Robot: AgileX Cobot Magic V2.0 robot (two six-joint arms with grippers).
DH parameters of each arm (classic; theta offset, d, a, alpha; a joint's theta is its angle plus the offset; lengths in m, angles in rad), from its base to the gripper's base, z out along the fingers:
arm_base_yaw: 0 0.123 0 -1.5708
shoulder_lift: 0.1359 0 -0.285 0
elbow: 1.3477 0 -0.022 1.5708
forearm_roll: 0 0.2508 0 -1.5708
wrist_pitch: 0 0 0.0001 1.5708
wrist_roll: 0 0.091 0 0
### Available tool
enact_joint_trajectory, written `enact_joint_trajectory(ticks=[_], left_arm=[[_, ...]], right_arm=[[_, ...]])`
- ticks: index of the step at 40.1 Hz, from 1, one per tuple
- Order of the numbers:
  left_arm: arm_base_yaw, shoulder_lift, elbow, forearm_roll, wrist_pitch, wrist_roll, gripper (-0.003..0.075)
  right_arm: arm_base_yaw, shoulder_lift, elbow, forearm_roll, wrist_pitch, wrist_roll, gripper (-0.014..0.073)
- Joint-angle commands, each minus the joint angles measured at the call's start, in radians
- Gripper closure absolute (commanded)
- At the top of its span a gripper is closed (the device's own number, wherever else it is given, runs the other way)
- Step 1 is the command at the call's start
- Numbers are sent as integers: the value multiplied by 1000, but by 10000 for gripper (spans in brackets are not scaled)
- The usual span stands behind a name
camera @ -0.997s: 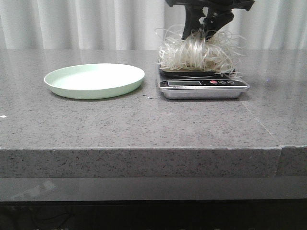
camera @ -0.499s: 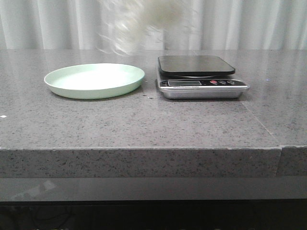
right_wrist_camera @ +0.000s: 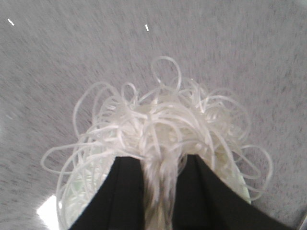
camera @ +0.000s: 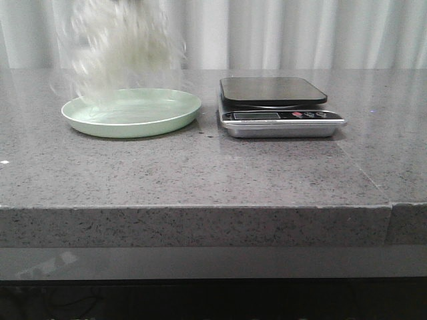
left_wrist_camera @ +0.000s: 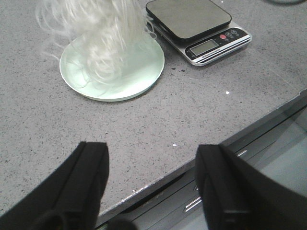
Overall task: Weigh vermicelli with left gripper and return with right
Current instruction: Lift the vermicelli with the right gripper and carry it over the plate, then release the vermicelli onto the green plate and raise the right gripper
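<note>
The vermicelli (camera: 113, 47) is a motion-blurred white nest hanging just above the left part of the pale green plate (camera: 160, 107). My right gripper (right_wrist_camera: 158, 167) is shut on it, with a bundle of strands pinched between the black fingers and loops (right_wrist_camera: 158, 115) spreading all round. The arm itself does not show in the front view. My left gripper (left_wrist_camera: 153, 182) is open and empty over the table's front edge, well short of the plate (left_wrist_camera: 144, 67). The vermicelli (left_wrist_camera: 100, 33) shows there above the plate. The scale (camera: 280, 107) has a bare platform.
The scale (left_wrist_camera: 196, 24) stands just right of the plate, its display and buttons facing the front. The grey stone table (camera: 213, 173) has a front edge with a drop below it (left_wrist_camera: 158, 177). White curtains hang behind.
The vermicelli has come up off the scale and travelled left in the right gripper to above the plate. The scale platform is now bare.
</note>
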Motion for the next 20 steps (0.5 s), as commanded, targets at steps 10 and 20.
enact_joint_trajectory(ticks=[10,20], left_arm=[[3,0,-27,-10,-74,-8,239],[3,0,-27,-10,-74,-8,239]], right_arm=[[-7,-8,-35,-33,-25,-12,192],[-15,-97,-35,-32,65,-11,111]])
